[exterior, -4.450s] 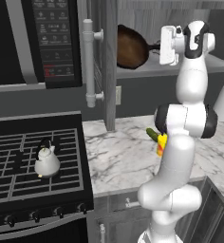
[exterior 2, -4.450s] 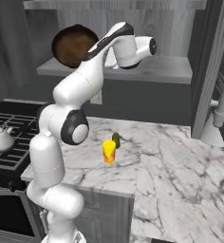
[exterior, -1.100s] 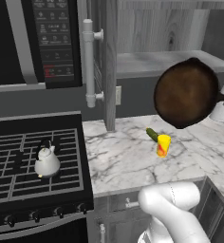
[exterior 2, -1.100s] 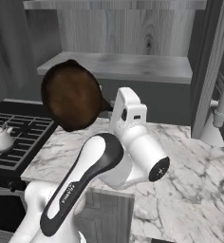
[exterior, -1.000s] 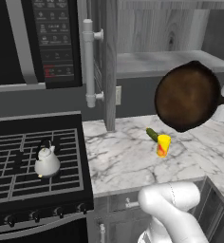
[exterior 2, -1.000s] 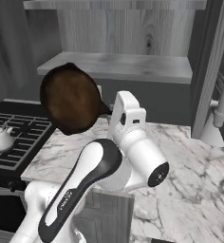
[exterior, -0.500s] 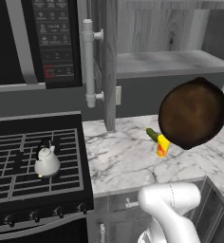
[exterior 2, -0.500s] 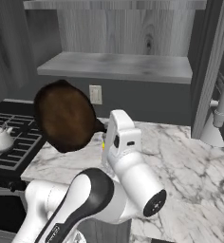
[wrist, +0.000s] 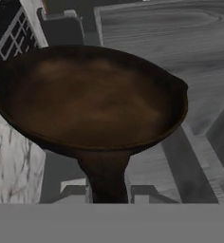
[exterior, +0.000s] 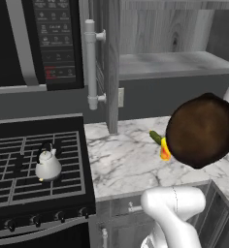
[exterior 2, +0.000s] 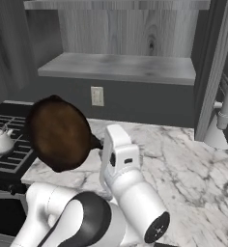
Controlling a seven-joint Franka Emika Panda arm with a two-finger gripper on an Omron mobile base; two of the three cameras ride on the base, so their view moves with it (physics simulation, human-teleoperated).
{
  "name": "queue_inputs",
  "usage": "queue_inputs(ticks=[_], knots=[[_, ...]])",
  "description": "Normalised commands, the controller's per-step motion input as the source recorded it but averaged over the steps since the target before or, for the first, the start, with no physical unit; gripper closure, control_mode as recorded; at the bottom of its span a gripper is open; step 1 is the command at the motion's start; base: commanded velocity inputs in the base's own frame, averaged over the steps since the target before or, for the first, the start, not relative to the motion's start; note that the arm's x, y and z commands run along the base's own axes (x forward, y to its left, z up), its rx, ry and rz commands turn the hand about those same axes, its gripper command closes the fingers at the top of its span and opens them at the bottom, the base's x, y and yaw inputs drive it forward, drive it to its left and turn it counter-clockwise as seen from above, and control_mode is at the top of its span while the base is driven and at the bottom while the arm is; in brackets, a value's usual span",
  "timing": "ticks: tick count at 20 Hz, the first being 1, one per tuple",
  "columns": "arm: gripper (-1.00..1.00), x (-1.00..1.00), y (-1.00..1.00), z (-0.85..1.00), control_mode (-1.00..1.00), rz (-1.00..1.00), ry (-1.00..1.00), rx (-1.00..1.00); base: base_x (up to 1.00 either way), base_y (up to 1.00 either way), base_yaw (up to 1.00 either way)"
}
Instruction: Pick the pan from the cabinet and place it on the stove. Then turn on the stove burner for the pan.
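end effector [wrist: 109,192] is clamped on the pan [exterior: 202,131] handle, pan tilted up over the marble worktop [exterior: 121,160], right of the stove [exterior: 36,167]

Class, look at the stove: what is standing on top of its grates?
A small white kettle stands on the stove grates, toward the middle. The grate under the kettle is covered by it. The pan is off to the side above the counter, not on the stove.

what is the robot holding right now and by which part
The pan, gripped by its handle: in the hand view the handle runs down between the fingers, and the pan hangs tilted in the air above the counter.
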Motion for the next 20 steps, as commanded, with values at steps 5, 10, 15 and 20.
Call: queue_inputs(ticks=[5, 10, 15, 20], knots=[[1.00, -0.30, 0.26, -0.11, -1.00, 0.01, 0.00, -0.03, 0.00, 0.00, 0.00], [1.00, -0.12, 0.40, -0.08, -1.00, 0.01, 0.00, -0.04, 0.00, 0.00, 0.00], [1.00, -0.02, 0.54, -0.02, -1.00, 0.00, 0.00, -0.05, 0.00, 0.00, 0.00], [1.00, 0.00, 0.51, 0.00, -1.00, 0.00, 0.00, -0.03, 0.00, 0.00, 0.00]])
